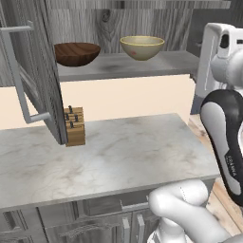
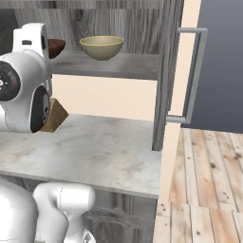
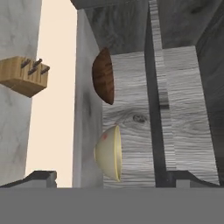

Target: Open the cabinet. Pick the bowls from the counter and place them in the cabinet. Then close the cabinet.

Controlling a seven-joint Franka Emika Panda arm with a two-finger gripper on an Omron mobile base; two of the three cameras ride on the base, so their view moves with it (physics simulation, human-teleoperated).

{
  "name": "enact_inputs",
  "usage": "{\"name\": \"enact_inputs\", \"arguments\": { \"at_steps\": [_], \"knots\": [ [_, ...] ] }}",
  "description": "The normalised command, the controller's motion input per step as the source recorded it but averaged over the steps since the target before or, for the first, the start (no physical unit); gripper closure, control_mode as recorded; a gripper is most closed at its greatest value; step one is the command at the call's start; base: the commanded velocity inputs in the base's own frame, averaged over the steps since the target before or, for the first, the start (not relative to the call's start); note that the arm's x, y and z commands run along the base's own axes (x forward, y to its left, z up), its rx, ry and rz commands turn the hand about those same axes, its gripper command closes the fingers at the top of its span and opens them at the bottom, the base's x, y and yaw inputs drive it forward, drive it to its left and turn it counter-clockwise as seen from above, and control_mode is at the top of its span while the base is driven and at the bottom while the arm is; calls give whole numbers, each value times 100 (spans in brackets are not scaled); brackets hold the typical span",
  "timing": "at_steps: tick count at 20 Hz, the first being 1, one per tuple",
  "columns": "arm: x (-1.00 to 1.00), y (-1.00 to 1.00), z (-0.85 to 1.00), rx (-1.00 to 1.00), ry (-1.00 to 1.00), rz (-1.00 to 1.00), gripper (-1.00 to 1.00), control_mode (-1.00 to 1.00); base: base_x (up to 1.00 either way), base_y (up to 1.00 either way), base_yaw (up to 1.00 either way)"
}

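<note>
Left base view: both bowls are seen on the shelf [image 1: 142,66] of the open cabinet [image 1: 42,71], the brown wooden bowl [image 1: 76,53] to the left and the beige bowl [image 1: 142,47] to the right, apart from each other. A knife block [image 1: 74,126] is seen on the counter [image 1: 118,156] below.

Right base view: the right door [image 2: 163,71] is shown swung open, its bar handle [image 2: 194,76] facing out.

Hand view: the jaws are held wide apart with nothing between them, and the bowls are faced from outside the cabinet.

Placing is judged done; closing both doors is called for next.
</note>
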Motion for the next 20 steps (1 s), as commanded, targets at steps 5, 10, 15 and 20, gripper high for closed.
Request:
{"name": "enact_inputs", "arguments": {
  "at_steps": [5, 10, 15, 20],
  "knots": [
    [-64, -16, 0, 0, 0, 0, -100, -100, 0, 0, 0],
    [-51, -12, 0, 0, 0, 0, -100, -100, 0, 0, 0],
    [-29, -10, 0, 0, 0, 3, -100, -100, 0, 0, 0],
    [-24, -19, 0, 0, 0, 4, -100, -100, 0, 0, 0]
  ]
}}
